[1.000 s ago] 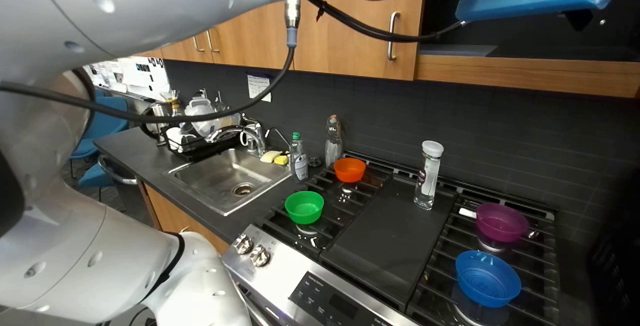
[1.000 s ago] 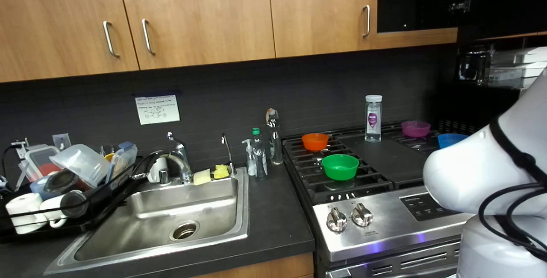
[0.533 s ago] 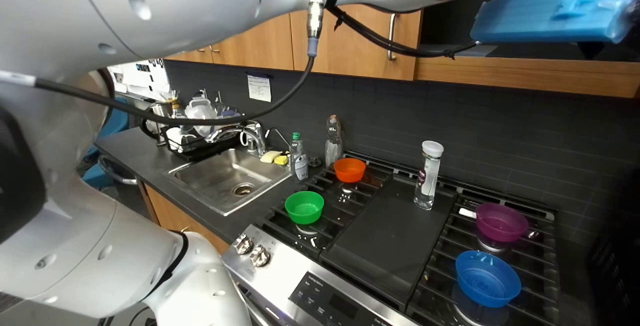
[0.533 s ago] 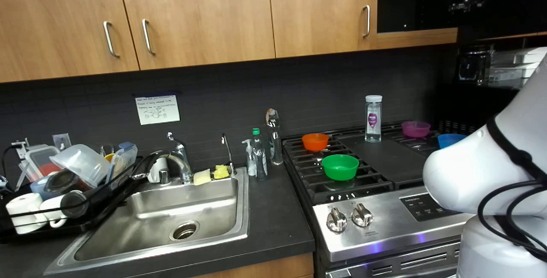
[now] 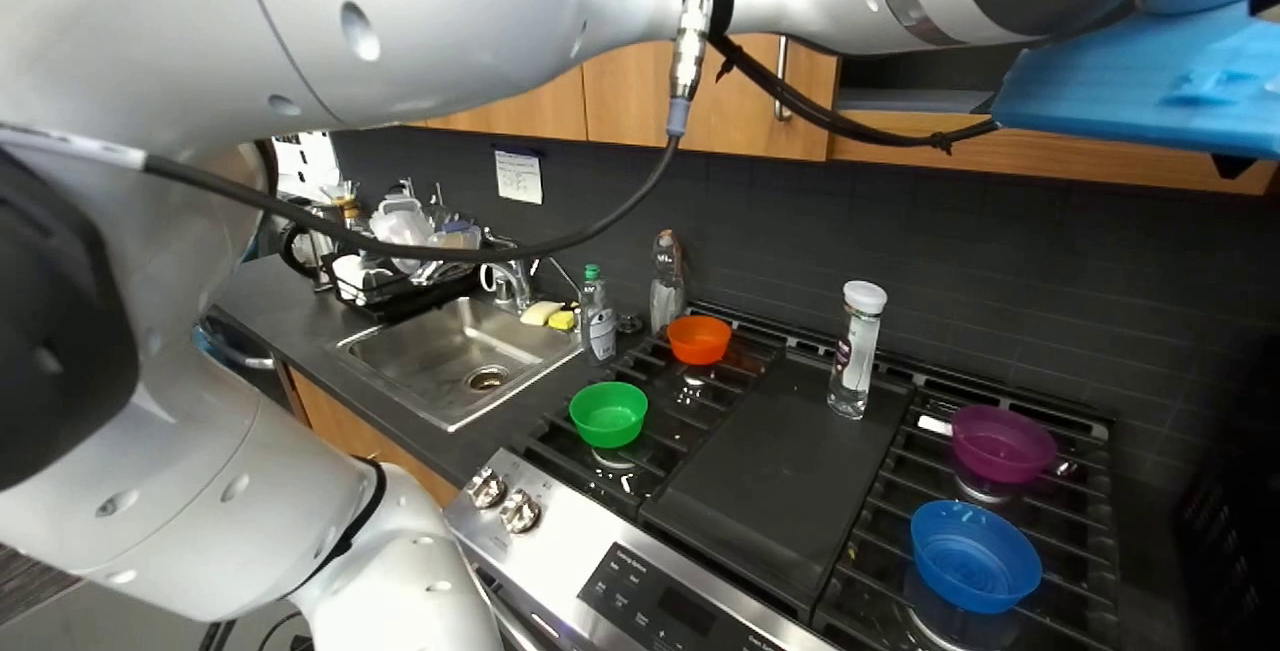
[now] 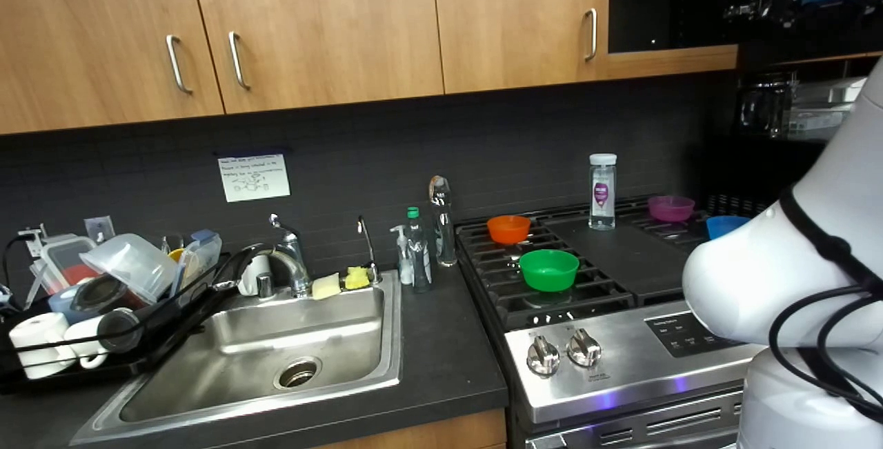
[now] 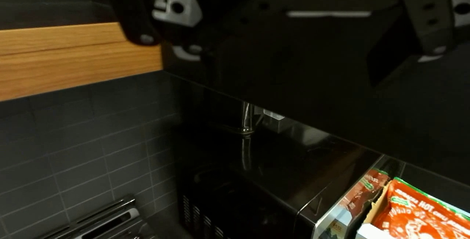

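My gripper [image 7: 293, 61] comes in from the top of the wrist view, its dark fingers wide apart and nothing visible between them. Behind it lies a black panel, which makes the finger outlines hard to read. In an exterior view the gripper [image 6: 759, 9] hangs high at the right, near the open upper cabinet and well above the stove. Below on the stove stand a green bowl [image 5: 609, 415], an orange bowl [image 5: 699, 339], a purple bowl [image 5: 1003, 444] and a blue bowl [image 5: 976, 556]. A clear bottle with a white cap [image 5: 855, 351] stands upright on the griddle plate.
Wooden cabinet edge [image 7: 73, 59] runs beside the gripper. Under the panel is a black appliance [image 7: 235, 191], with a box of red packets [image 7: 422, 209] at its right. A sink [image 6: 303, 338], dish rack [image 6: 124, 345] and several bottles by the wall stand left of the stove.
The arm has swung to the right and lowered in an exterior view, its blue-wrapped wrist part sinking along the cabinet. The gripper has dropped slightly. Bowls and bottle have not moved.
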{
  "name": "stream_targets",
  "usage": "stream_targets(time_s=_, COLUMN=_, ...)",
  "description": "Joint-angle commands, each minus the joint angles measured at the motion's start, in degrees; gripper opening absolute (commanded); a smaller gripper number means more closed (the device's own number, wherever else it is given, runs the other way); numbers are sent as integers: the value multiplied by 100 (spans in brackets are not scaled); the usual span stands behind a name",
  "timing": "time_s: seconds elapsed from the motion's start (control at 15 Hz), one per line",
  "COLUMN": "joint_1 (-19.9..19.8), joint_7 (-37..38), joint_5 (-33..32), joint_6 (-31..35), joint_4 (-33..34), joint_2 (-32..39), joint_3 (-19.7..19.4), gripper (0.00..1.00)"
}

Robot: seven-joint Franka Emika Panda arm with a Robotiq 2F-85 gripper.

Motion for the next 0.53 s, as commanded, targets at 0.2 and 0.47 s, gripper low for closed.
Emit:
stream_targets(time_s=0.2, joint_1=-79, joint_7=-66, joint_5=233, joint_6=-148, joint_4=417, joint_2=468, joint_3=26, gripper=100)
stream_targets(time_s=0.47, joint_1=-4, joint_7=-171, joint_5=255, joint_6=-174, joint_4=360, joint_2=431, joint_3=116, gripper=100)
